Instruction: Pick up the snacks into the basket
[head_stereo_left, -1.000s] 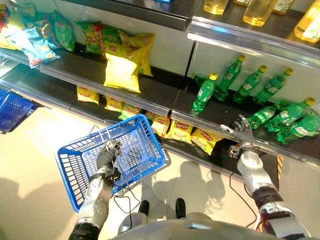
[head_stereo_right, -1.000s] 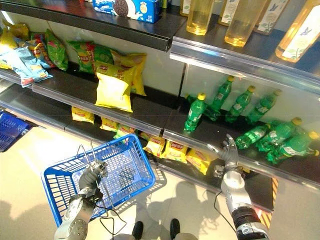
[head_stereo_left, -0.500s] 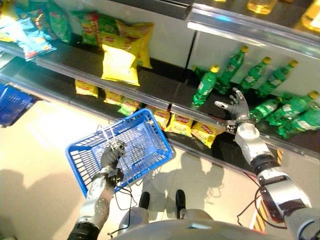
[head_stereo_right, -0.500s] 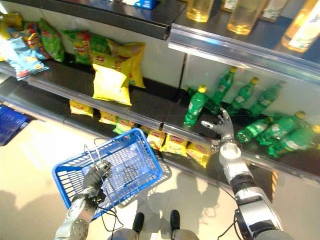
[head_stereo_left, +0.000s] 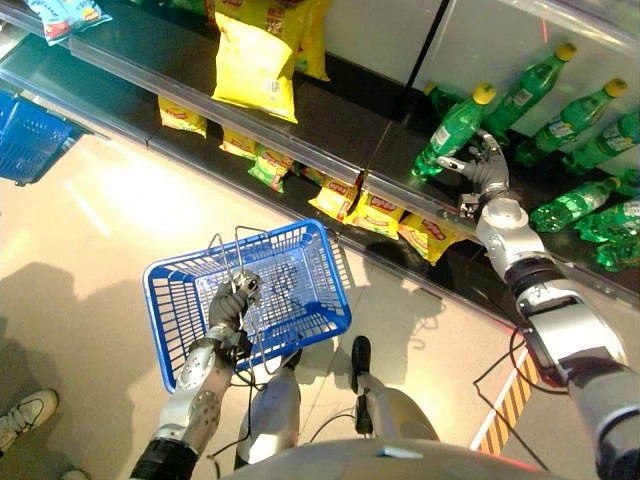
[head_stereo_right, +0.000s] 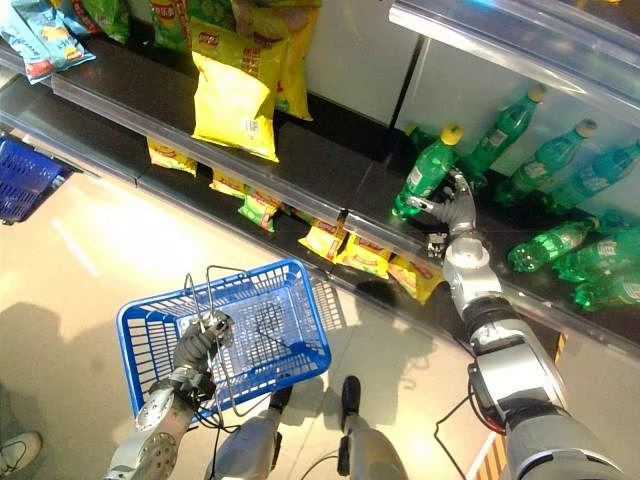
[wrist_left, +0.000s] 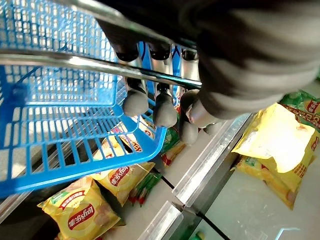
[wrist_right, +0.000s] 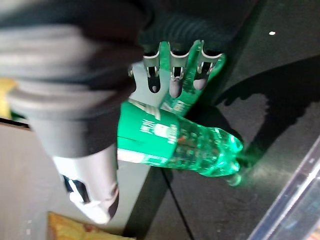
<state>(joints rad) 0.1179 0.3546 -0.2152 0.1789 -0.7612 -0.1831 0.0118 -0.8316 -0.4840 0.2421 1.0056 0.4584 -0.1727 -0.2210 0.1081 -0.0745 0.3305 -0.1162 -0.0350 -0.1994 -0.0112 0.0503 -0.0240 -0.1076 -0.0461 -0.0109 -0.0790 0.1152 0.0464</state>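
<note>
1. Green plastic is what the right hand (head_stereo_right: 458, 205) has reached: half a second ago it hovered with fingers spread above the shelf edge, and now it sits against the nearest green bottle (head_stereo_right: 425, 176) on the middle shelf (head_stereo_right: 330, 160). In the right wrist view the fingers (wrist_right: 172, 75) lie along the bottle's body with the thumb on the other side — bracketing it, but I cannot tell whether they have clamped yet.

2. The left hand (head_stereo_left: 231, 305) is curled round the wire handle (wrist_left: 100, 67) of the blue basket (head_stereo_left: 165, 300), as it was a second ago. The basket hangs in front of the robot with nothing in it.

3. The whole scene has slid in the head views, so the camera has tipped down; the shelves have not moved.

4. The snacks are untouched. The big yellow bag (head_stereo_right: 235, 105) leans on the middle shelf to the left, and the small yellow packets (head_stereo_left: 375, 212) lie along the bottom shelf just below the right hand.

5. My reading: the reach has gone to a drink, not a snack — the task's own items are still all on the shelves, and the bottle at the right hand looks the closer, easier pick.
</note>
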